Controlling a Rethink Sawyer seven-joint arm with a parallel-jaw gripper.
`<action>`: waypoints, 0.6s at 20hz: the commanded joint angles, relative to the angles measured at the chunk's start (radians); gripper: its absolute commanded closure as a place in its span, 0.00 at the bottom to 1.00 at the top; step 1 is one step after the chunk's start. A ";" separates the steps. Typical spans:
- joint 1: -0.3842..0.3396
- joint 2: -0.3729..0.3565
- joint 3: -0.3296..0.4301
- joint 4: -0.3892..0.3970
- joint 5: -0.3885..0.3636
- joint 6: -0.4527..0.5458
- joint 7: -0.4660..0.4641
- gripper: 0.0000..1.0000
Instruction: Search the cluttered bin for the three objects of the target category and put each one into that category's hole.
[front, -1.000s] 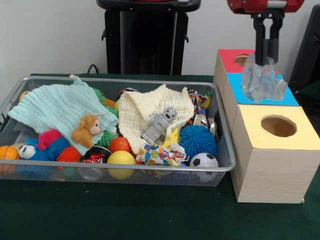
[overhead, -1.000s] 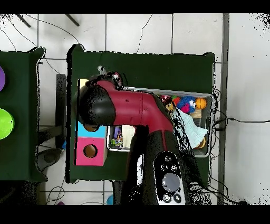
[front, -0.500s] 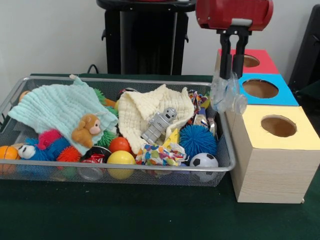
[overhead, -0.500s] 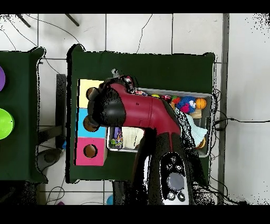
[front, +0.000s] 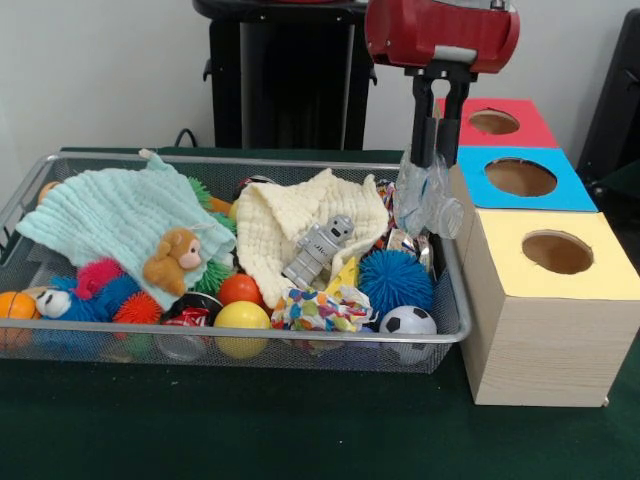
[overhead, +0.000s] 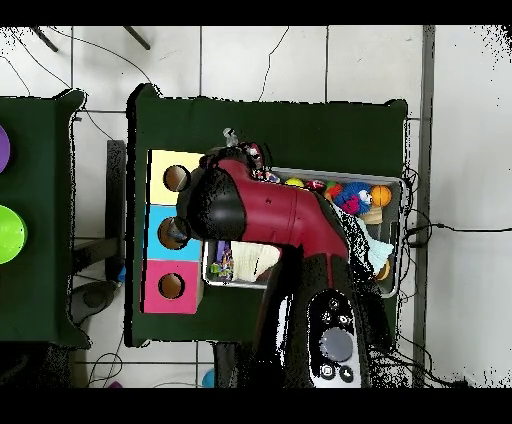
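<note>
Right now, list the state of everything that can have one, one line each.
claw: shut on clear plastic bag, hanging over the bin's end by the boxes
clear plastic bag: crumpled, held up
wire bin: full of clutter
red hole: open
blue hole: open
yellow hole: open
toy robot: lying on cream cloth

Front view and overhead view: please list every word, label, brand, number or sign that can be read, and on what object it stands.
None can be read.
Red-and-black round item at the wire bin's front: its markings are too blurred to read.
Crumpled colourful wrapper: only a pattern shows, no letters.
Three-hole sorting box: plain colours, no labels.
</note>
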 joint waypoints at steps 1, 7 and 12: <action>0.024 0.038 -0.001 0.053 0.051 -0.036 0.295 1.00; 0.154 0.073 -0.129 -0.039 0.073 0.068 0.356 1.00; 0.165 0.088 -0.109 -0.036 0.123 0.094 0.356 1.00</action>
